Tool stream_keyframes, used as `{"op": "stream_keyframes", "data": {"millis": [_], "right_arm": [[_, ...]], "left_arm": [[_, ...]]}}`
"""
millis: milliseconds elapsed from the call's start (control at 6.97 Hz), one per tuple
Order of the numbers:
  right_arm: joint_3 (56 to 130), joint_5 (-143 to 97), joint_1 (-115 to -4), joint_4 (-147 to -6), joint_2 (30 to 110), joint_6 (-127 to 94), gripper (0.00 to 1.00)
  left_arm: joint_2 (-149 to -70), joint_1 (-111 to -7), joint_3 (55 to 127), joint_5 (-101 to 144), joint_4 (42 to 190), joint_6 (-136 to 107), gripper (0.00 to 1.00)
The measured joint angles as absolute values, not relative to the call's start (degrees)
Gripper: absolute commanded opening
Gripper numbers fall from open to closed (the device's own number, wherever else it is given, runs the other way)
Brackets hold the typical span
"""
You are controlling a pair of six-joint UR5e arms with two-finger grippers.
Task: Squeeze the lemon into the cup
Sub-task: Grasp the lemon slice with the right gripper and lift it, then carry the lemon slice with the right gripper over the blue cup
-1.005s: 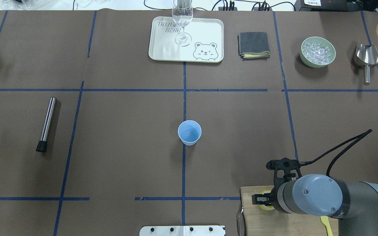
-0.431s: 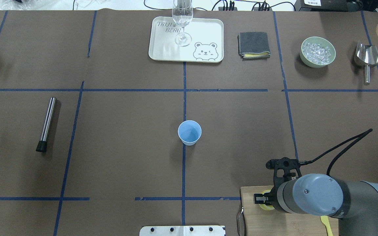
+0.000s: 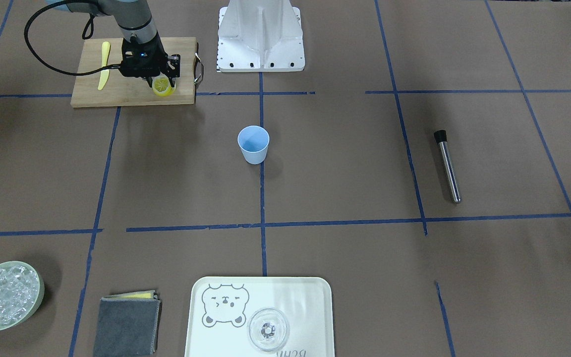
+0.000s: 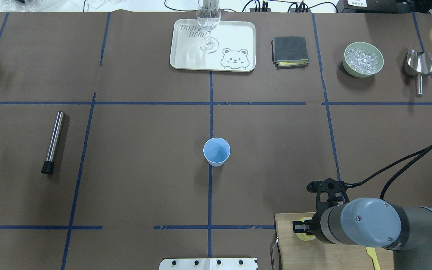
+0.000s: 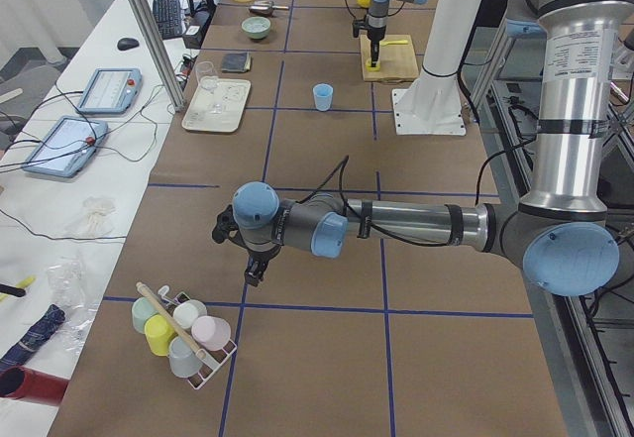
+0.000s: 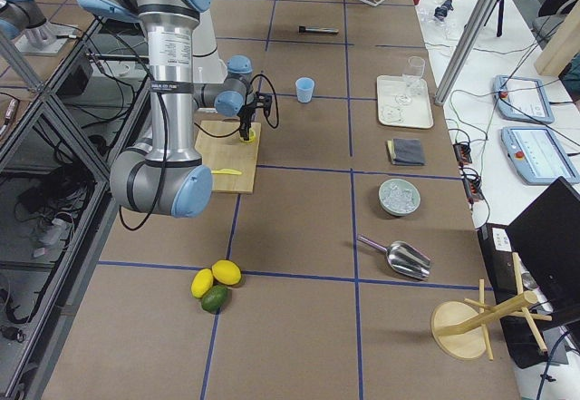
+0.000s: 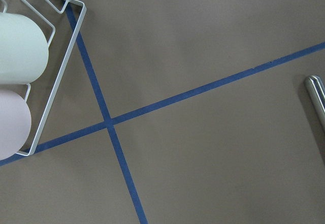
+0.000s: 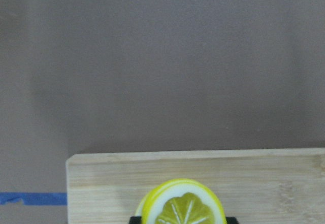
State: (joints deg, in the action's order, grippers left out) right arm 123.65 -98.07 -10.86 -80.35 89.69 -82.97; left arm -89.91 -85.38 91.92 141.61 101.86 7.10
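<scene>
The lemon [image 3: 163,88] is a round slice with a yellow rind, at the far left corner of the wooden cutting board [image 3: 117,91]. My right gripper [image 3: 161,82] stands over the board and is closing on the lemon [image 8: 181,206], with dark finger pads touching either side of the slice at the bottom edge of the right wrist view. The overhead view shows the lemon [image 4: 306,234] partly under the right gripper [image 4: 301,227]. The light-blue cup [image 4: 216,151] stands upright and apart on the centre tape line. My left gripper [image 5: 253,269] hangs far off near a cup rack; it is open.
A yellow plastic knife [image 3: 103,65] lies on the board. A steel muddler [image 4: 53,141] lies at the left. At the far edge sit a tray [image 4: 238,37] with a clear glass [image 4: 209,26], a grey cloth [image 4: 290,51], an ice bowl [image 4: 363,59] and a scoop [image 4: 419,67].
The right arm's elbow and wrist have shifted slightly to the right, but the lemon has stayed in place. The cup has not moved.
</scene>
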Motion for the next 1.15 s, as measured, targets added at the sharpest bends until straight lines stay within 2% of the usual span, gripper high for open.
{"op": "stream_keyframes", "data": {"millis": [718, 1149], "right_arm": [[126.8, -98.1, -12.9, -80.4, 90.0, -83.0, 0.63], [125.9, -98.5, -17.6, -83.2, 82.2, -83.0, 0.64]], "left_arm": [[-89.8, -85.4, 92.0, 141.7, 101.8, 7.0, 1.00], [-89.7, -85.4, 92.1, 142.3, 101.9, 7.0, 1.00]]}}
